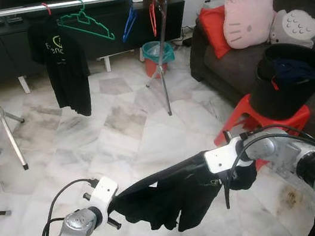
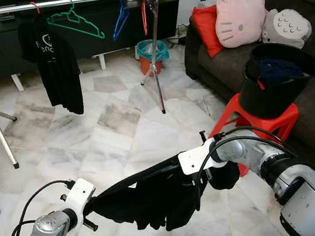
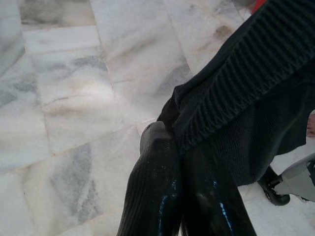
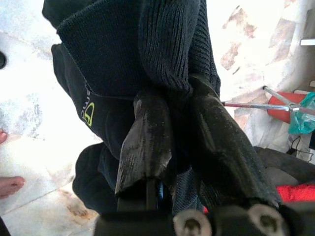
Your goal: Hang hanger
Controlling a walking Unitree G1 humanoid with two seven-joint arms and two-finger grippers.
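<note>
A black garment (image 1: 177, 196) is stretched low in front of the robot, held between both arms above the marble floor (image 1: 99, 133). It is a dark knit piece with a ribbed edge, and a small yellow-green logo shows on one fold in the right wrist view. Its middle sags in loose bunches, while the upper edge runs nearly taut from one gripper to the other.

The left gripper (image 3: 183, 147) is clenched on the ribbed hem at the garment's left end, its two black fingers (image 3: 152, 191) pressed together with the cloth pinched between them. The right gripper (image 4: 170, 103) is likewise clamped on a bunched fold at the right end, the fabric wrapping over both fingertips.

Farther off stands a metal clothes rail (image 1: 60, 5) on slanted legs. On it hang a black T-shirt (image 1: 67, 63) with a light logo, an empty green hanger (image 1: 86, 22), a blue hanger (image 1: 129, 20) and a red hanger (image 1: 153, 14). The garment in the grippers is well apart from the rail.

To the right, a black bucket (image 1: 290, 80) holding dark cloth sits on a red stool (image 1: 255, 123) beside a dark sofa (image 1: 232, 60) with a pink cat cushion (image 1: 248, 18) and a red cushion (image 1: 214, 30). A red bin with a teal liner bag stands behind the rail.
</note>
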